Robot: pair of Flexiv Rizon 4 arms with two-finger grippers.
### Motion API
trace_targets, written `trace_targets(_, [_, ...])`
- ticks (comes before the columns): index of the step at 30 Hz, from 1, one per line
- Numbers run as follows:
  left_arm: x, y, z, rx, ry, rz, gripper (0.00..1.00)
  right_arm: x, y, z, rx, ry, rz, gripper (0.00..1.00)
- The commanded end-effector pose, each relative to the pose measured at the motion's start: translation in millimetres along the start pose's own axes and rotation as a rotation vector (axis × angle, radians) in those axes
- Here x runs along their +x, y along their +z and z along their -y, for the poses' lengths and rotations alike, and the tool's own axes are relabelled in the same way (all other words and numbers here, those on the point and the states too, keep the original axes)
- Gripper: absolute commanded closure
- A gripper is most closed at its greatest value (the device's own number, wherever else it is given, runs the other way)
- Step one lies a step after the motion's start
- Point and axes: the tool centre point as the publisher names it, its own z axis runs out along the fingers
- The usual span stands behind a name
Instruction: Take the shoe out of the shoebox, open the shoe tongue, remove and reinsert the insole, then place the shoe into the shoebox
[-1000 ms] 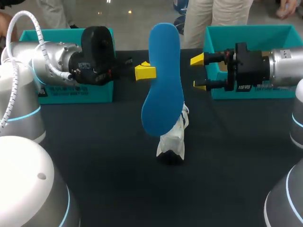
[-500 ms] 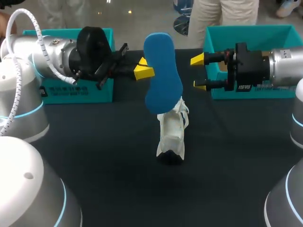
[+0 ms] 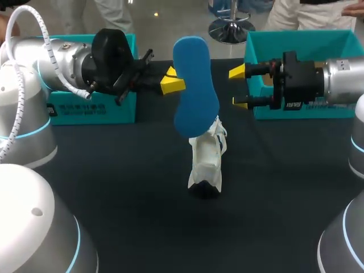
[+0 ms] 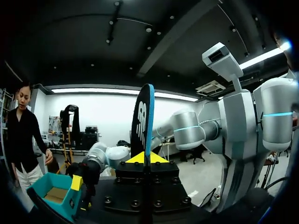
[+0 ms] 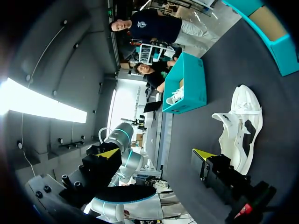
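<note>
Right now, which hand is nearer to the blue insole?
Left. The left hand is shut on the blue insole, holding it upright. The right hand hangs open on the insole's other side, not touching it.

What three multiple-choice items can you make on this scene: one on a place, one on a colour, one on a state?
1. Where is the insole?
A. in the right box
B. in the left jaws
C. in the right jaws

2. What colour is the right box?
A. red
B. teal
C. white

3. How do the right jaws stand?
A. open and empty
B. shut on the insole
C. shut on the right box

Key:
1 B: the left wrist view shows the insole pinched from both sides.
2 B: the box's walls are teal.
3 A: the right jaws stand apart with nothing between them.
</note>
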Motion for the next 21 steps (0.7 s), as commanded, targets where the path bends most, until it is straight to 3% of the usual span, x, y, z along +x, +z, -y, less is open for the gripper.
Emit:
trace_targets(1, [-7.3, -6, -8, -0.038, 0.218, -0.054, 1.00, -0.1, 2, 0.0, -0.002, 0.001, 0.003, 0.00])
trace_targets(9, [-28.7, -17, -21, -0.144, 0.675, -0.144, 1.00, -0.1, 2, 0.0, -0.002, 0.001, 0.003, 0.00])
trace_targets(16, [-37.4, -25, -33, -0.238, 0.829, -0.195, 1.00, -0.1, 2, 0.0, -0.002, 0.001, 0.003, 0.00])
trace_targets(21, [-37.4, -25, -33, -0.238, 0.829, -0.195, 1.00, -0.1, 2, 0.0, -0.002, 0.001, 0.003, 0.00])
